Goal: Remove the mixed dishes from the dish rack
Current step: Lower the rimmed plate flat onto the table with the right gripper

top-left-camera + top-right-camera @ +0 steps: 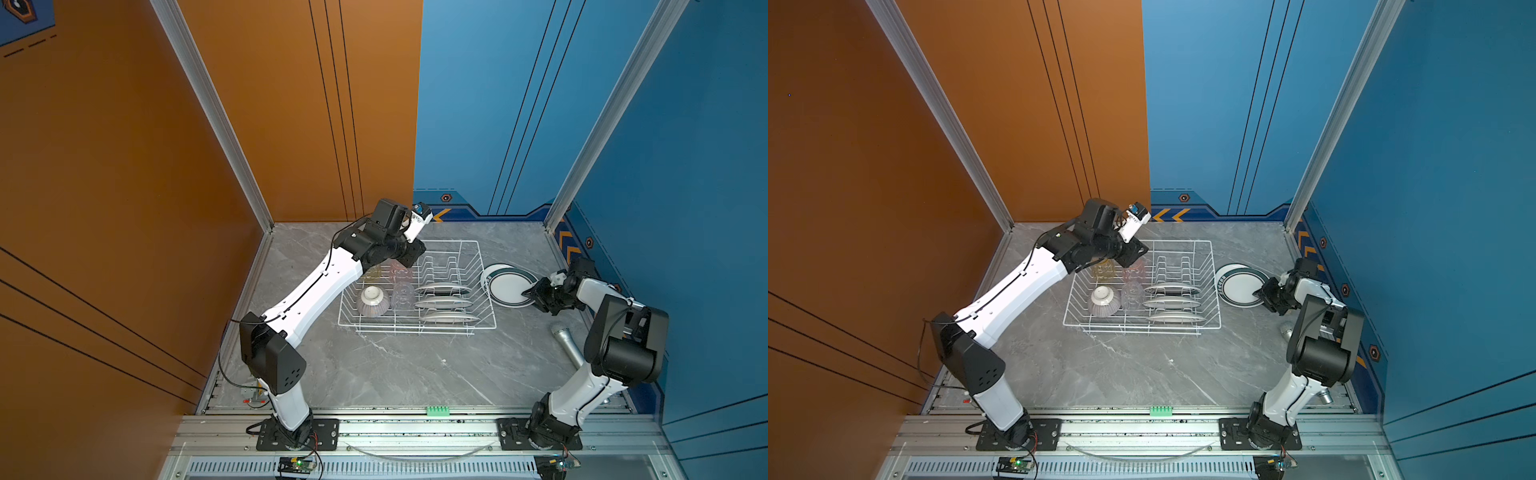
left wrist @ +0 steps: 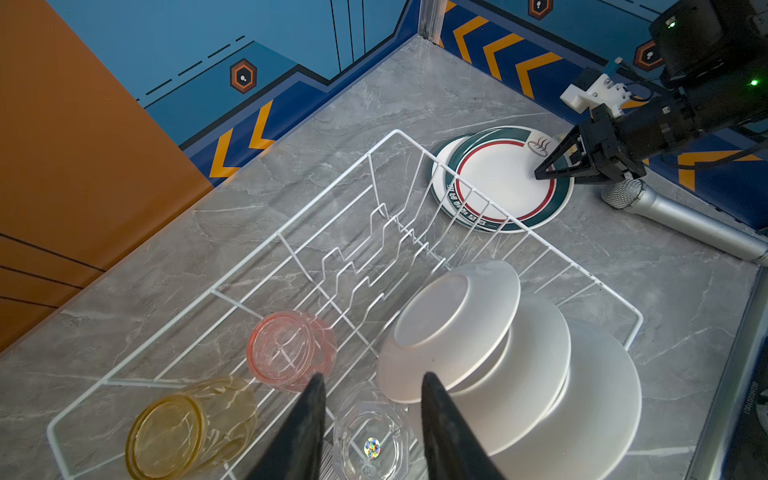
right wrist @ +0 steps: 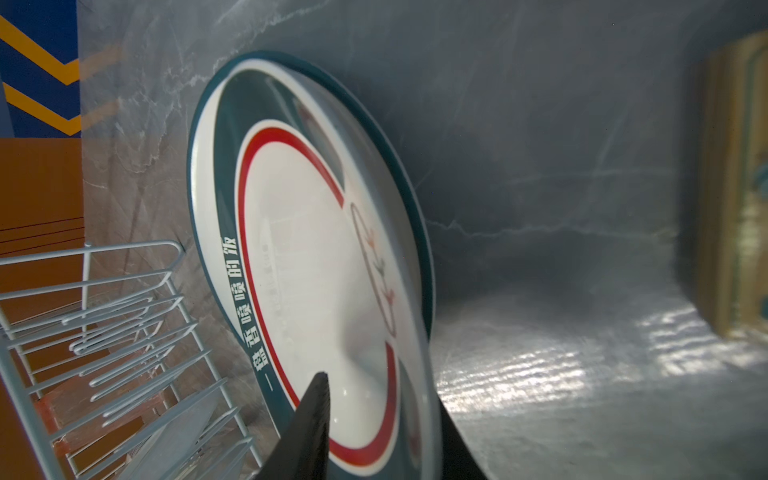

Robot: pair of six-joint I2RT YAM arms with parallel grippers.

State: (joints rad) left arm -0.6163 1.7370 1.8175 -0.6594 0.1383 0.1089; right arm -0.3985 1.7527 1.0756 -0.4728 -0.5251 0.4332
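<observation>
tabletop [image 1: 395, 374] grey marble | orange wall [image 1: 124, 166], blue wall [image 1: 478, 104] | left fingers [image 2: 299, 428] apart, empty | right fingers [image 3: 307, 424] parted astride plate [image 3: 311, 249] rim

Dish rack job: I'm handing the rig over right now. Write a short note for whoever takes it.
Left tool: open, empty, over the rack.
Right tool: jaws astride the rim of the upper of two plates stacked on the table beside the rack; grip unclear.
Done: those two plates are out.
Left in the rack: three plates standing in the slots, upside-down bowl, yellow glass, pink glass, clear glass.
</observation>
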